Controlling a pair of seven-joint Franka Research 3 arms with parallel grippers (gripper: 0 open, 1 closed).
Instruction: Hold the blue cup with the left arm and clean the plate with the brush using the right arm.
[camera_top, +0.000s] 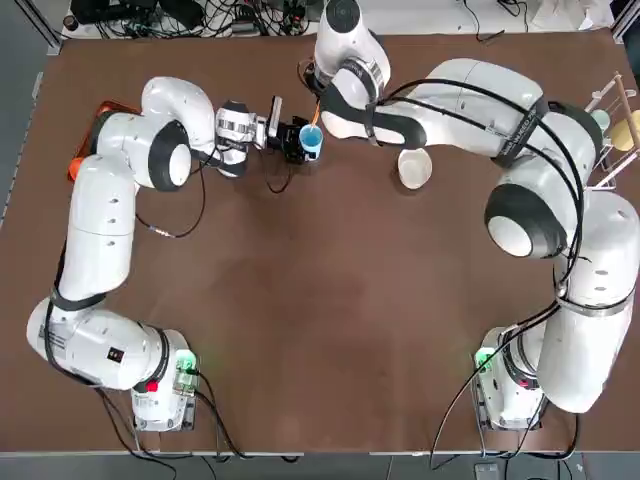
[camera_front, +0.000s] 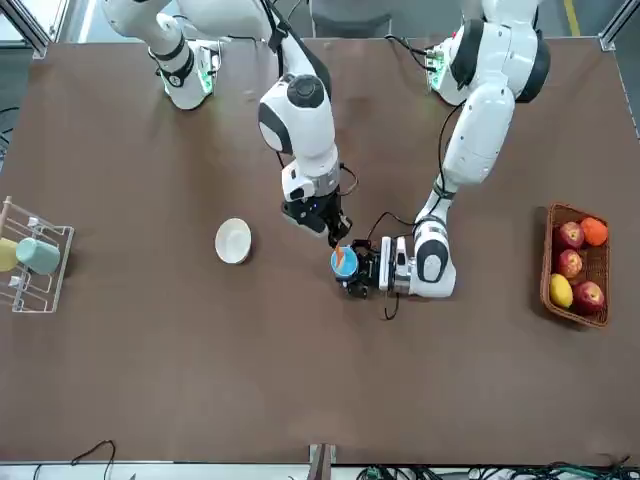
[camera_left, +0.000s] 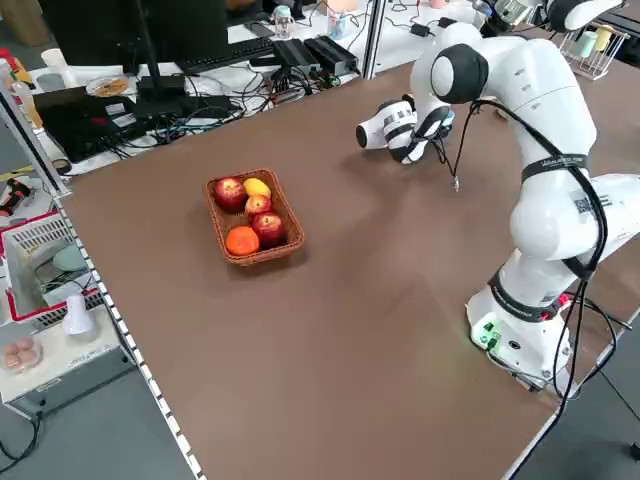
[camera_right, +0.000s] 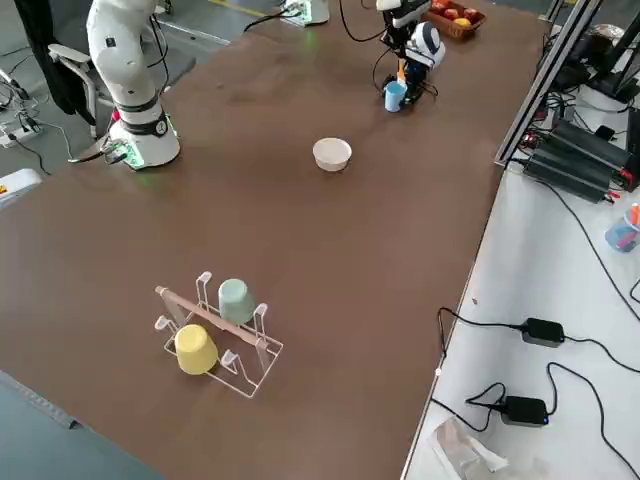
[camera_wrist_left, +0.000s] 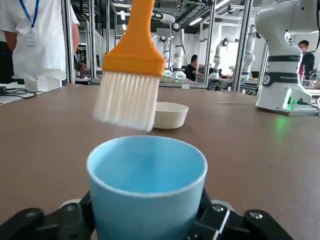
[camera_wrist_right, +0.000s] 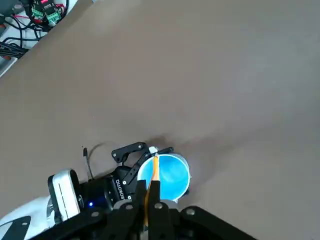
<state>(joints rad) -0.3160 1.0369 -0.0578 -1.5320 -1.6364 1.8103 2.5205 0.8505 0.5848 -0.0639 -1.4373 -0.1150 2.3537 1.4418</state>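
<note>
The blue cup (camera_top: 311, 141) stands upright on the table at the back middle, empty inside (camera_wrist_left: 147, 172). My left gripper (camera_top: 302, 143) reaches in from the left and is shut on the cup's lower part, one finger on each side (camera_wrist_left: 75, 217). My right gripper (camera_front: 324, 224) hangs just above the cup, shut on the orange handle of the brush (camera_wrist_right: 154, 171). The brush (camera_wrist_left: 131, 75) points down, its white bristles just over the cup's rim. The plate (camera_top: 414, 167) sits alone to the right of the cup, apart from both grippers.
A wicker basket of fruit (camera_front: 575, 265) stands at the robot's far left. A wire rack (camera_right: 215, 335) with a teal-green and a yellow cup is at the far right edge. A person (camera_wrist_left: 40, 35) stands beyond the table. Cables lie near the cup.
</note>
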